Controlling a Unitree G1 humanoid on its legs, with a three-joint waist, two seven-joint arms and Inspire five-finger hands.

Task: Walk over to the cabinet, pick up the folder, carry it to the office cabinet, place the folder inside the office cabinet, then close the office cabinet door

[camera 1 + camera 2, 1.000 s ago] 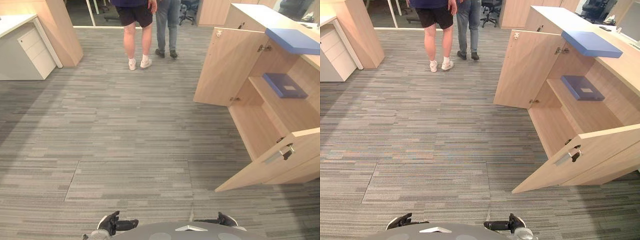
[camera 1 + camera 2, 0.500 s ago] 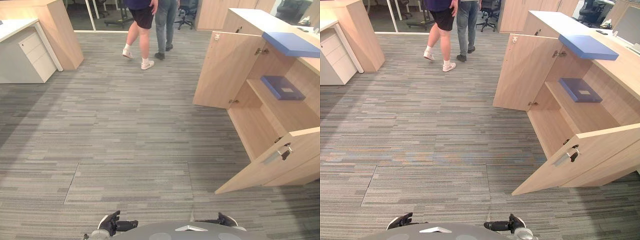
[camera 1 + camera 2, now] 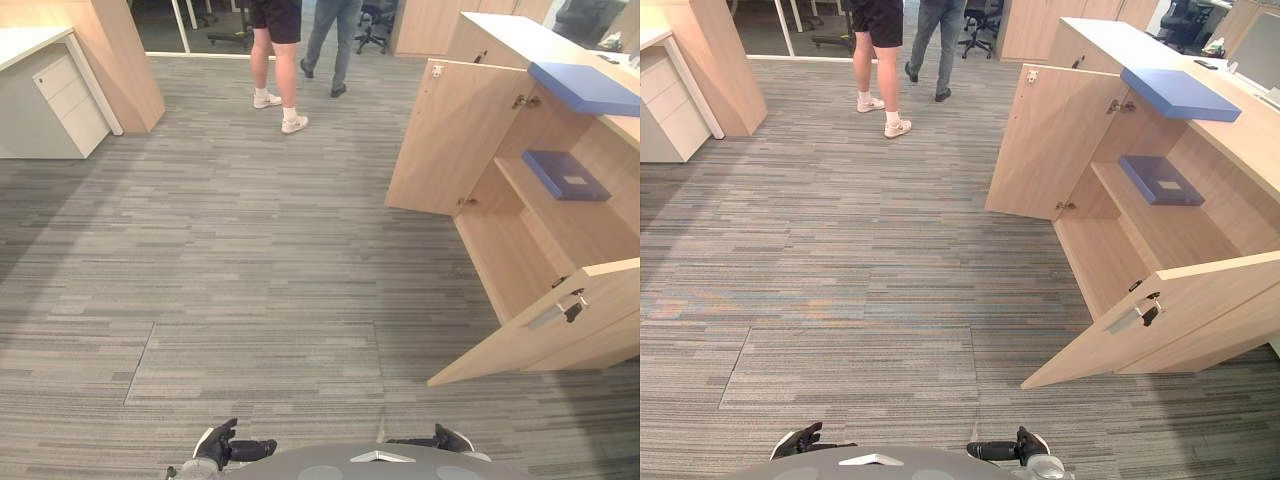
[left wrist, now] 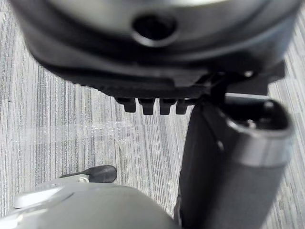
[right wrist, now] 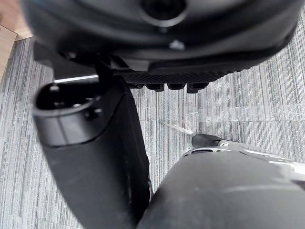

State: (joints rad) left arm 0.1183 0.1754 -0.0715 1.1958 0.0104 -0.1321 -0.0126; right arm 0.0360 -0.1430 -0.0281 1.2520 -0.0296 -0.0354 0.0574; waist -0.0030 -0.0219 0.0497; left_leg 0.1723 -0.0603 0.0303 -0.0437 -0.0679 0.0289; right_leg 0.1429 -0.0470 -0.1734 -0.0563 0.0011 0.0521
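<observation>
The left hand [image 4: 152,57] and right hand [image 5: 157,43] hang relaxed and empty. At the upper right, a blue folder [image 3: 585,87] lies on the counter [image 3: 500,35]. A second folder [image 3: 567,173] rests on the shelf of the open cabinet [image 3: 455,140] below. Both lie nearer the right hand.

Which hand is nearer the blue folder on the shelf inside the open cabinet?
Right. The blue folder lies ahead, off to the robot's right. The right hand hangs over the carpet on that side, the left hand on the far side; both are well short of it.
</observation>
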